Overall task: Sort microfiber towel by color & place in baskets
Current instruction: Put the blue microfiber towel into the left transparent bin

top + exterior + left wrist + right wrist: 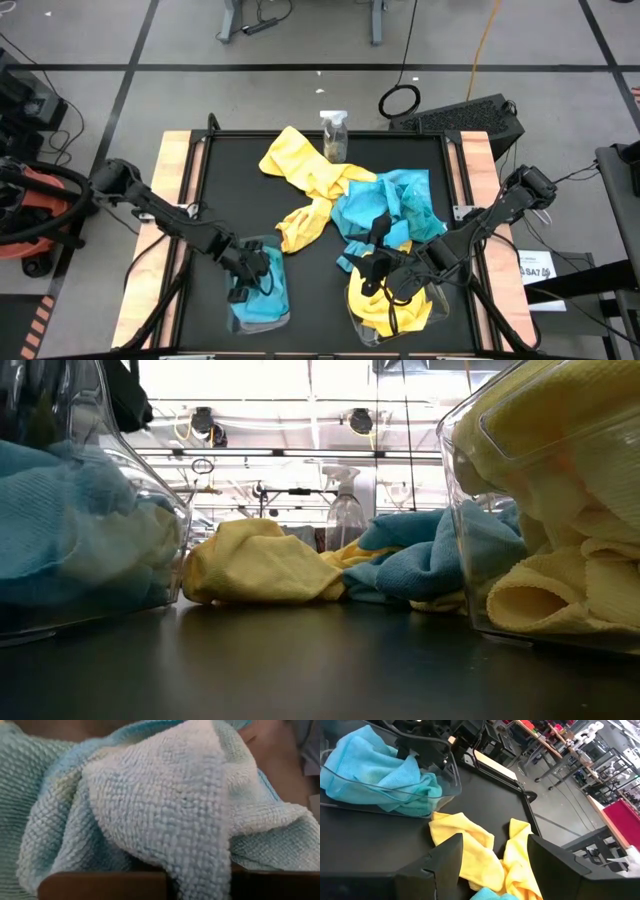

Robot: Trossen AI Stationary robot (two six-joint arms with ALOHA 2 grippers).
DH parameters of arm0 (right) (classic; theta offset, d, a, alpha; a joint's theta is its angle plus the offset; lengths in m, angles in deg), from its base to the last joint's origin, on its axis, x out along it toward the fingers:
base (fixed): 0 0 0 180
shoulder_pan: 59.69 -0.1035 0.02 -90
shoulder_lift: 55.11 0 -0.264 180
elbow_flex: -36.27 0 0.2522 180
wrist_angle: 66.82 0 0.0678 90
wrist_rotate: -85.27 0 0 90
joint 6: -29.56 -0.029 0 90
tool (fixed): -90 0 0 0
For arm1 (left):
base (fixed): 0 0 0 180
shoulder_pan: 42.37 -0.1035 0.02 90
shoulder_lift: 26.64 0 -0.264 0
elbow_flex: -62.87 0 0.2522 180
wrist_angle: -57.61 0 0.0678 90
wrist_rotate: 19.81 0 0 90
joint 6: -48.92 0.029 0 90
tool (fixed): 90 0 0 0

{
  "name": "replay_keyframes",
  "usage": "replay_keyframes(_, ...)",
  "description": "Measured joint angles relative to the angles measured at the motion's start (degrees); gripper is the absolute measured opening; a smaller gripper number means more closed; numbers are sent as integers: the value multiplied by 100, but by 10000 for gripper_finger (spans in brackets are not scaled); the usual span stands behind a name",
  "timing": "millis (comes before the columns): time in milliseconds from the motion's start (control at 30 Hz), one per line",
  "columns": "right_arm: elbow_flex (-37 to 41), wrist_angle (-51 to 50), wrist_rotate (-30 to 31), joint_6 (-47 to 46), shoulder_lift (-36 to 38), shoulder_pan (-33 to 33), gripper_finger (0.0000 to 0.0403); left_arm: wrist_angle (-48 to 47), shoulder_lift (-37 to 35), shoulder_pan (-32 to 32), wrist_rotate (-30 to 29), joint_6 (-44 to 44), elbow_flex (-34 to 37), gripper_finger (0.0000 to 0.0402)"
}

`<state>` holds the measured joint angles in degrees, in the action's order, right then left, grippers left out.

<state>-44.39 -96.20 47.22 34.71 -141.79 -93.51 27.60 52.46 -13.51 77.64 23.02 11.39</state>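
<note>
Two clear baskets stand near the table's near edge. The left basket holds turquoise towels, the right basket yellow ones. A loose heap lies mid-table, with yellow towels and turquoise towels. My left gripper sits low in the left basket, and a turquoise towel fills its wrist view. My right gripper is open and empty, above the far end of the right basket beside the heap.
A small clear spray bottle stands at the table's far edge behind the heap. Wooden side rails border the black mat. Bare mat lies between the two baskets and along the left side.
</note>
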Motion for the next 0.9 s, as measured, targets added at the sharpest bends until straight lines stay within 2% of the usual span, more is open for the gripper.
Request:
replay_keyframes(67, 0, 1, -106, 0, -2, 0, 215, -38, 1, -29, 132, -74, -11, 36)
replay_keyframes(167, 0, 5, -138, 0, -2, -2, 215, -250, -15, -41, 251, -79, -171, 69)
replay_keyframes(467, 0, 29, -135, 2, -2, -2, 215, -1673, -32, -39, 227, 83, -1181, 253)
replay_keyframes(567, 0, 29, -133, 2, -2, 0, 215, -2347, -32, -39, 3, 132, -1588, 295)
replay_keyframes(700, 0, 29, -133, 2, -2, -2, 215, -3150, -36, -40, -181, 220, -2169, 316)
replay_keyframes(900, 0, 29, -139, 2, -2, 0, 215, -4069, -40, -37, -553, 285, -2883, 310)
